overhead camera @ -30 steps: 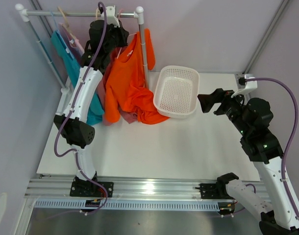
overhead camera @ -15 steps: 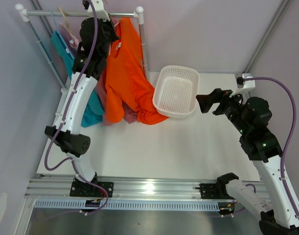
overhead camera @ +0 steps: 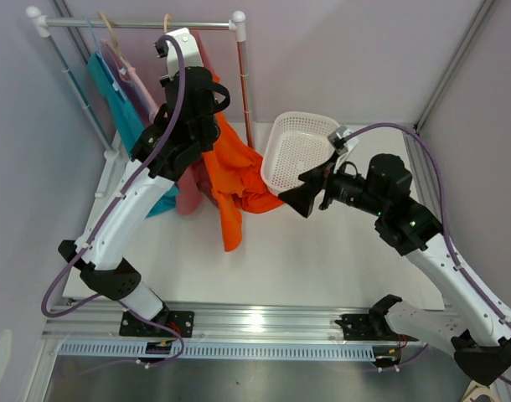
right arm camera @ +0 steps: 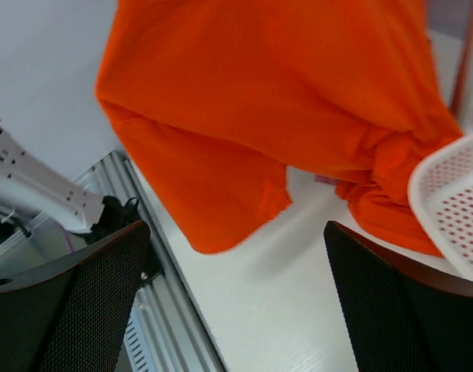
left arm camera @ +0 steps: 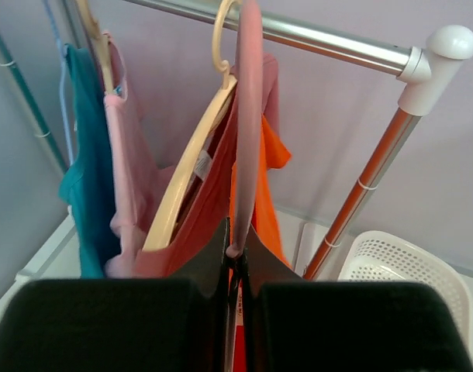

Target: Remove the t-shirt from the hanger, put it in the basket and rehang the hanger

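Orange t-shirt (overhead camera: 229, 180) hanging from a pink hanger (left arm camera: 248, 116) at the far left of the table (overhead camera: 322, 260), just in front of the rack rail (overhead camera: 138, 24). The left pincer (left arm camera: 236, 252) is pressed together on that hanger. The right pincer (right arm camera: 233, 256) is spread wide, facing the shirt's hem and apart from it. Likely faults: a pull on the hem alone may snag the collar on a hanger shoulder and drag the hanger out of the narrow pinch; the right arm reaches close past the basket (overhead camera: 301, 151) and could knock it; the rose garment (overhead camera: 188, 188) beside the shirt could be caught too. Count: two pincers, one orange t-shirt, one basket, one rail, three other garments (teal garment (overhead camera: 113, 92), pale pink garment (left arm camera: 124, 170), rose garment).
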Controlling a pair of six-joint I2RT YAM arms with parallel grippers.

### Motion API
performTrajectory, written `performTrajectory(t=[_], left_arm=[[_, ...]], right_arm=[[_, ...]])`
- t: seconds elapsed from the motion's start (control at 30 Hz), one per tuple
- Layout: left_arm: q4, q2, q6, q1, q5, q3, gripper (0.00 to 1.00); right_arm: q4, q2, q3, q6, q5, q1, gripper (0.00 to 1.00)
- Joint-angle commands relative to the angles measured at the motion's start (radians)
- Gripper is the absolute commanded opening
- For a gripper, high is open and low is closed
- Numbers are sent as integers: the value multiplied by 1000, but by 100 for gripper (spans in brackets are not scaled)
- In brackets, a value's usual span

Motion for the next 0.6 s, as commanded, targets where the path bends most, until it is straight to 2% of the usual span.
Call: performTrajectory(t=[0.0,0.23,0.37,0.57], left_arm=[[16,-38,38,-41,-202,18,1],[20,5,83,-91,-270,61,1],[40,14,81,-111,-259,63,1],[29,14,59,-133,-245,63,1]], right_arm=[[72,18,30,-42,12,117,99],[164,60,-28,-138,193,335,96],[227,107,-62,-181,294,428,94],[350,210,-67,-184,316,451,93]])
